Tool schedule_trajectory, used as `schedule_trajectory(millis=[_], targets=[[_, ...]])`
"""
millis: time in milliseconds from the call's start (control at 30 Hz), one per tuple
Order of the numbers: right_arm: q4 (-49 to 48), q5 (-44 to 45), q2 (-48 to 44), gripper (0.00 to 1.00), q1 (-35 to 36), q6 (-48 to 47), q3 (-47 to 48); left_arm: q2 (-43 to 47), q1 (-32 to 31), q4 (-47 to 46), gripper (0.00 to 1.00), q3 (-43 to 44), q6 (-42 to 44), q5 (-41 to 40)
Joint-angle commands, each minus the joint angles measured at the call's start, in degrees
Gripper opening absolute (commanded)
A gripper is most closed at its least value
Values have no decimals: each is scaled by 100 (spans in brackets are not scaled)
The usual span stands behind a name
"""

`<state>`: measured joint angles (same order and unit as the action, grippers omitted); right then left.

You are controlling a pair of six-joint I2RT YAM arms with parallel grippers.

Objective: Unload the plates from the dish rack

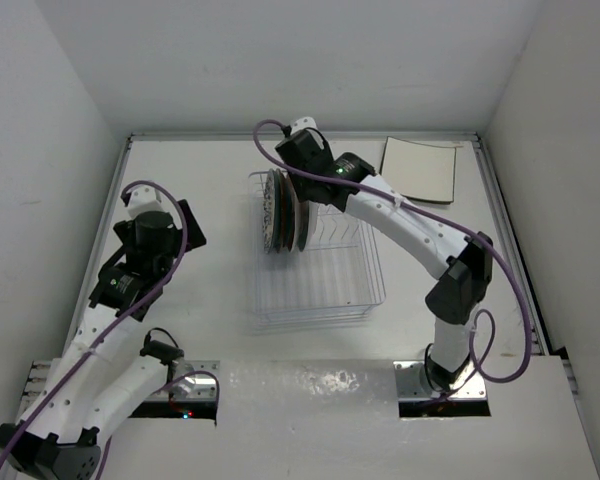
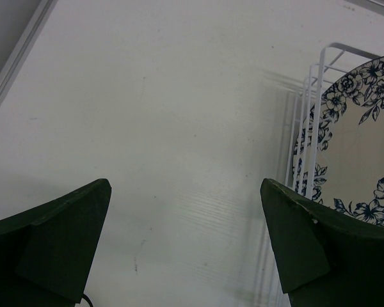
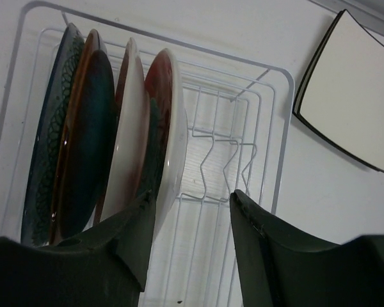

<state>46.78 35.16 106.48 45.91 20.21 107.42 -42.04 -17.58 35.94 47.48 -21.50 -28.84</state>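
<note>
Near the middle of the counter sits the white wire dish rack. The round plates stand on their edges in the part of it toward the far edge and the left edge. They are packed side by side so the rack can hold them up. One flat square white plate with a dark rim lies by the far right corner, outside the rack, so that one looks done. The right gripper reaches down to the round white plate with red inside. This is the last plate in the row on the open side. It is the easy one to get at, because nothing stands next to it there. The jaws are part way apart with the plate's rim between them. One finger sits right by the plate and the other shows a gap, so I think it is not pinching yet. A squeeze and a slow, straight lift would fit next, so the plate does not bump the one beside it. The left gripper is wide open and holds nothing. It hangs over bare counter near the left edge, just beside the rack, where the white plate with dark blue flowers shows through the wires. It looks parked there out of the way.
</note>
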Motion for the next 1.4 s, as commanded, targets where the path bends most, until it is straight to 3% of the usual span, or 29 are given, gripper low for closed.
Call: schedule_trajectory(millis=[0,467,667,733,800,1033,1367], targets=[[-178,150,119,49,14,141,-1,100,9,-158,100,-2,-21,36],[-372,738,760,35,41,713,-37,223,-17,-184,100,-11,-4,89],[-416,1028,822,21,76,915,34,267,-35,-184,100,-20,-4,89],[-390,1107,857,7,85,1002,77,284,-43,-184,100,-20,-4,89],[-416,1177,840,0,111,1073,87,311,-43,-184,100,-20,-4,80],[-363,1573,708,0,155,1082,385,346,-52,-176,100,-20,-21,45],[6,2311,427,0,155,590,1535,337,-52,-158,100,-20,-39,-8]])
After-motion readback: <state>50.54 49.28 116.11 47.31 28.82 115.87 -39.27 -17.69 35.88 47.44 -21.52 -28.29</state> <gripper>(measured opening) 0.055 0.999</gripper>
